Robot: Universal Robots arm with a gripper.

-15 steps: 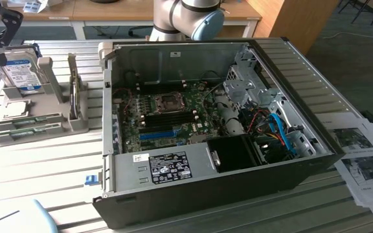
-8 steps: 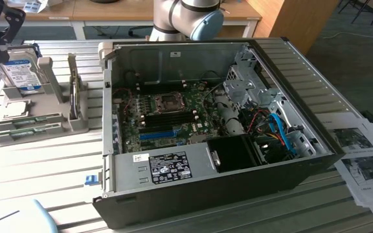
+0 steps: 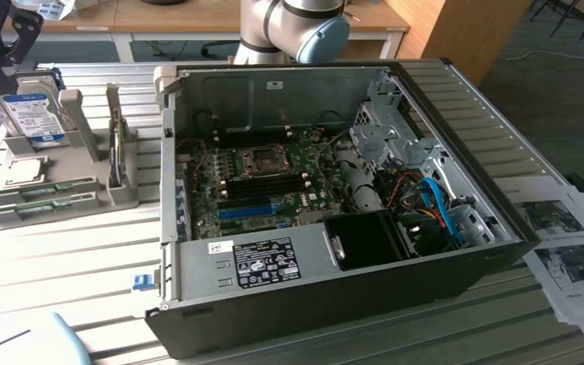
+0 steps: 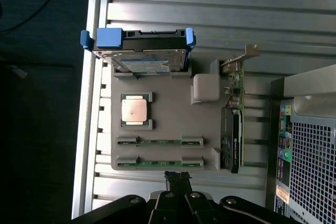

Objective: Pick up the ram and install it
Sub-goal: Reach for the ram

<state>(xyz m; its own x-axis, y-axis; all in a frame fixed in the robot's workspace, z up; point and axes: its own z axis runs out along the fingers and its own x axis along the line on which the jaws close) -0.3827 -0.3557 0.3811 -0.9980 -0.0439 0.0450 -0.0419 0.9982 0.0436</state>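
The gripper (image 4: 177,178) hangs above the desk (image 3: 69,251) at the exterior view's far left, pointing down over a grey holder (image 3: 79,199), fingers pressed together on nothing. The ram (image 4: 160,162) lies flat in the holder slot nearest the gripper, a second stick (image 4: 160,141) just beside it, then a processor chip (image 4: 134,110). A hard drive (image 3: 30,114) stands upright behind. The open computer case (image 3: 322,198) sits mid-desk, the arm (image 3: 292,26) rising behind it. Papers (image 3: 566,243) lie at the right.
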